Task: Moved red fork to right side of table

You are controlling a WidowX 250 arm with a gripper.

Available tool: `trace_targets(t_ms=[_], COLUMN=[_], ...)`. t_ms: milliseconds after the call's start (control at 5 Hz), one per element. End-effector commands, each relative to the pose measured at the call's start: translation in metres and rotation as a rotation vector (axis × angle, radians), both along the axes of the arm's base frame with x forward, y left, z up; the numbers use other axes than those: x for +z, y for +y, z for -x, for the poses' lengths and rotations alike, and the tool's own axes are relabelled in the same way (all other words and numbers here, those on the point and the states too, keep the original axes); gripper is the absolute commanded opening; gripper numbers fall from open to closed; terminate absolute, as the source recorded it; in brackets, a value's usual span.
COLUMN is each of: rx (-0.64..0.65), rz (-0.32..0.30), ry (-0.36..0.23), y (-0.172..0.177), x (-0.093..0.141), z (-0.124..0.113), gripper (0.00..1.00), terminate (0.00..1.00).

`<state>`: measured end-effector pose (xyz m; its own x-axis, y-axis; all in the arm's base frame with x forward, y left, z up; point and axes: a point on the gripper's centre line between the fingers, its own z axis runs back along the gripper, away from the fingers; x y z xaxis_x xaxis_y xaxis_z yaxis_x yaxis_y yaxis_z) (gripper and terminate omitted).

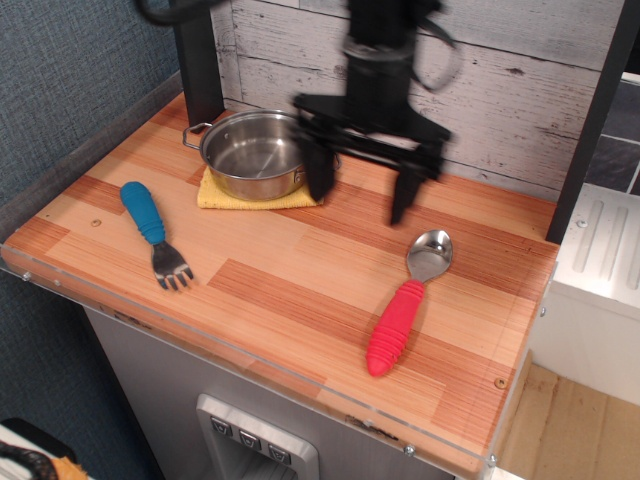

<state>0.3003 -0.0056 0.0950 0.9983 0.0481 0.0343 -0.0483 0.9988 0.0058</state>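
Observation:
The red fork [402,311], a spoon-bowled utensil with a ribbed red handle, lies flat on the right side of the wooden table [280,270], its metal bowl pointing to the back. My gripper [362,186] hangs open and empty above the table's back middle, up and to the left of the utensil, clear of it. Its fingers [320,170] are spread wide and blurred by motion.
A steel pot [257,153] stands on a yellow cloth [222,192] at the back left, close to my left finger. A blue-handled fork [155,232] lies at the front left. A black post [197,60] stands at the back left corner. A white appliance [600,270] sits right of the table.

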Motion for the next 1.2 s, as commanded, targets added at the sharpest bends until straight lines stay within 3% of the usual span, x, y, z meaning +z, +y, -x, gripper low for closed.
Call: trace_targets(t_ms=[0, 1000], rx=[0.038, 0.047], rz=[-0.006, -0.021], ry=[-0.107, -0.114], y=[0.0449, 0.0538], x=[0.0372, 0.0432], z=[-0.0123, -0.0176], gripper=[1.00, 1.00], terminate=[0.00, 0.00])
